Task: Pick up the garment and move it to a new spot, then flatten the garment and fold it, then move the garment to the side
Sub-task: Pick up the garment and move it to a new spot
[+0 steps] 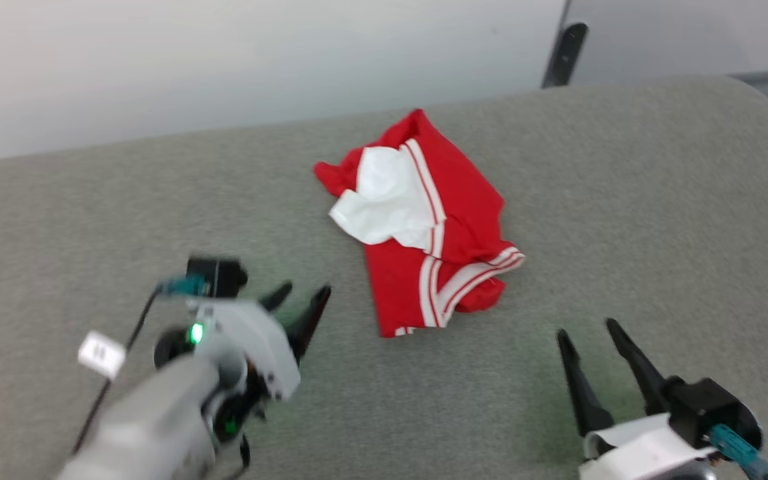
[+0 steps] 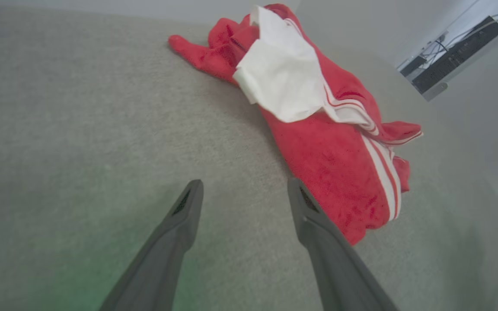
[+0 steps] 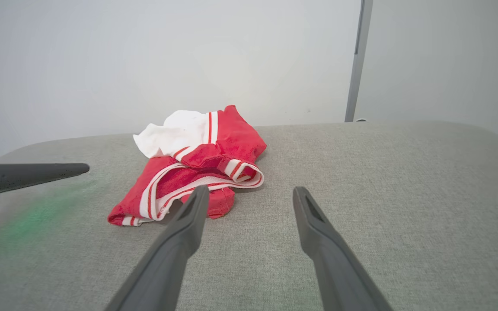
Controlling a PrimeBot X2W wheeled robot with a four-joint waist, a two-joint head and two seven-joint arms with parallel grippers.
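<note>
A: From the head, how many things lie on the bench (image 1: 657, 200)?

B: Just one. The garment (image 1: 464, 220) is a red heap with one white sleeve on top and stripy red-and-white trim. It sits near the far edge, about halfway between the left and right ends.

A: And how many grippers?

B: Two. The left gripper (image 1: 306, 289) is nearer the near edge, to the left of the garment and not touching it. The right gripper (image 1: 585, 328) is by the near edge on the right, also apart from it. Each one has two dark fingers spread wide, and both hold nothing.

A: What is behind the bench?

B: A pale wall (image 1: 224, 53) and one dark post (image 1: 564, 53).

A: Now the left wrist?

B: The left gripper (image 2: 244, 182) has its two fingers far apart, with bare grey bench (image 2: 80, 108) between them. The garment (image 2: 331, 168) lies ahead and to the right. Its near edge is just beside the right finger, and I cannot tell if they touch.

A: And the right wrist?

B: The right gripper (image 3: 251, 189) is wide open and empty too. The garment (image 3: 236, 138) lies ahead, a bit to the left, close to the far edge of the bench (image 3: 404, 172). One finger (image 3: 37, 172) of the left gripper pokes in from the left side, above the bench and apart from the garment.
</note>
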